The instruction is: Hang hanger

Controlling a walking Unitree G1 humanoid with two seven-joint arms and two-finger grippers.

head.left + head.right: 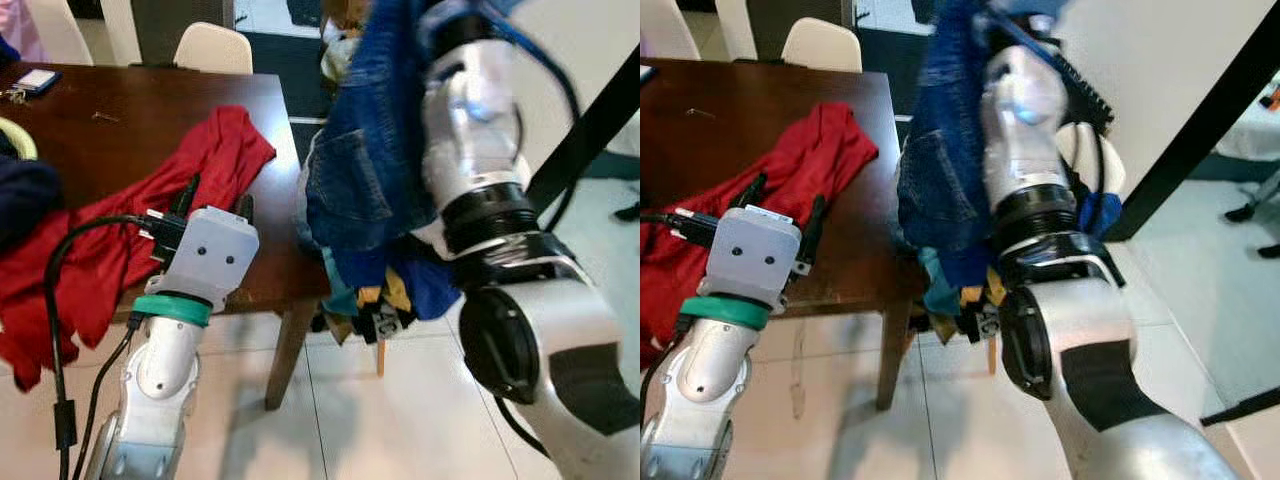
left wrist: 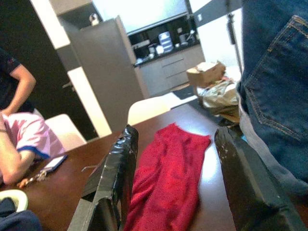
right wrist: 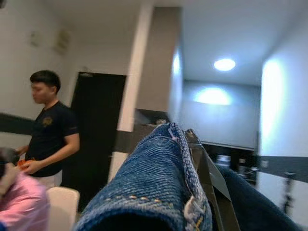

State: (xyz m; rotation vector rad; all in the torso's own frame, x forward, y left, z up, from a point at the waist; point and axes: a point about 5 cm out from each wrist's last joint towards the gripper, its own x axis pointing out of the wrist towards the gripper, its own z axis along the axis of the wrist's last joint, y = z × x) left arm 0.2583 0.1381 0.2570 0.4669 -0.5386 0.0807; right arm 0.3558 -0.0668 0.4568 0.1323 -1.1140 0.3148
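A finger of the right tool is glimpsed in the right wrist view as a thin grey bar by folded blue denim jeans [image 1: 370,150], which are carried high beside the raised right arm, off the tabletop [image 1: 120,120] edge. Whether the right tool is closed on the hanger cannot be told, since denim covers it. A slip is judged the main risk: the heavy jeans could slide off or swing and snag the clothes heaped below. The left tool [image 1: 215,200] is held wide and empty over the red garment [image 1: 150,210] on the tabletop. Two people are seen beyond.
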